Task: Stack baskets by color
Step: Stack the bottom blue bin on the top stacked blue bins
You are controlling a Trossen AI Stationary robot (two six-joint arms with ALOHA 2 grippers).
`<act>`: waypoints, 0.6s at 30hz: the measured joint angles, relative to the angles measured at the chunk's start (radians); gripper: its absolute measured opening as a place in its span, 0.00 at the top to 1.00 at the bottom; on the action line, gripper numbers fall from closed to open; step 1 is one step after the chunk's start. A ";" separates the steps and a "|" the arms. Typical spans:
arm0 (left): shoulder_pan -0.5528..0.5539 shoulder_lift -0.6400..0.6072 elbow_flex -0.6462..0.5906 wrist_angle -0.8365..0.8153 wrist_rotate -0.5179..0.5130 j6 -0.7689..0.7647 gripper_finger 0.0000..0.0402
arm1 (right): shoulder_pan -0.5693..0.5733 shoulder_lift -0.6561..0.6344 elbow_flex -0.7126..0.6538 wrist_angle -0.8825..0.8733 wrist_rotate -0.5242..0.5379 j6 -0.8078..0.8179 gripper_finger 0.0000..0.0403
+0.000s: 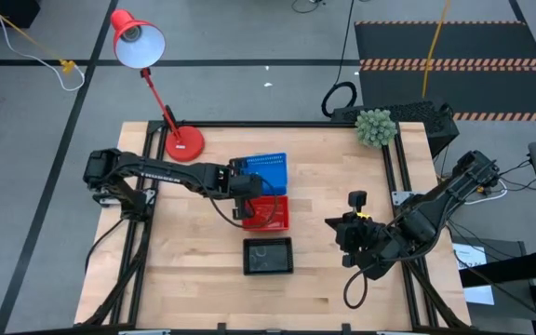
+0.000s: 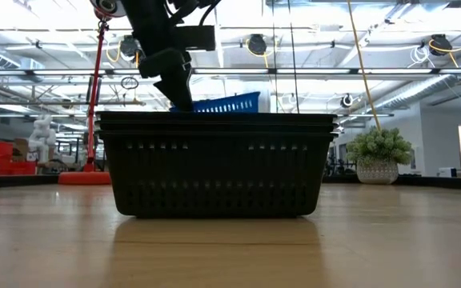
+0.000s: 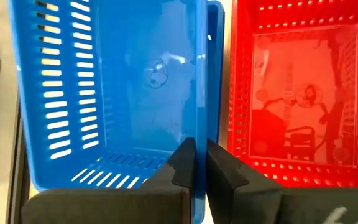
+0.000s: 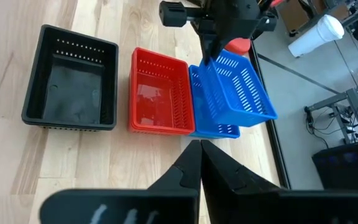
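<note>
My left gripper (image 3: 196, 146) is shut on a blue basket (image 4: 238, 87), which hangs tilted over a second blue basket (image 4: 219, 129) at the table's far middle. A red basket (image 4: 160, 93) stands on its bottom right beside them, on the near side. Nearer still stands a black basket stack (image 1: 268, 256), showing several rims in the low view (image 2: 214, 164). My right gripper (image 1: 347, 233) hangs shut and empty over the table's right part, away from the baskets. My left gripper pinches the upper blue basket's side wall (image 3: 197, 121) next to the red basket, one finger inside the basket and one outside. The fingers slant down onto the rim from the table's left. The basket hangs tilted; whether it touches the blue basket below, I cannot tell.
A red desk lamp stands with its base (image 1: 184, 142) at the table's far left, close to the blue baskets. A small potted plant (image 1: 375, 127) sits at the far right corner. Bare wood (image 1: 203, 288) lies along the near edge.
</note>
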 joint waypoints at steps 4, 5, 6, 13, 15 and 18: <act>0.005 0.017 0.000 -0.006 0.012 0.004 0.95 | 0.000 0.000 0.000 0.000 0.000 0.000 1.00; 0.008 0.018 -0.001 -0.018 0.022 0.004 0.96 | 0.000 0.000 0.000 0.000 0.000 0.000 1.00; 0.009 0.017 -0.001 -0.022 0.030 0.005 0.97 | 0.000 0.000 0.000 0.001 0.000 0.000 1.00; 0.019 0.020 0.000 -0.022 0.024 0.009 0.93 | 0.000 0.000 0.000 0.003 0.000 0.000 1.00; 0.024 0.020 0.000 -0.022 0.023 0.009 0.93 | 0.000 0.000 0.000 0.003 0.000 0.000 1.00; 0.031 0.020 0.000 -0.023 0.023 0.010 0.96 | 0.000 0.000 0.000 0.003 0.000 0.000 1.00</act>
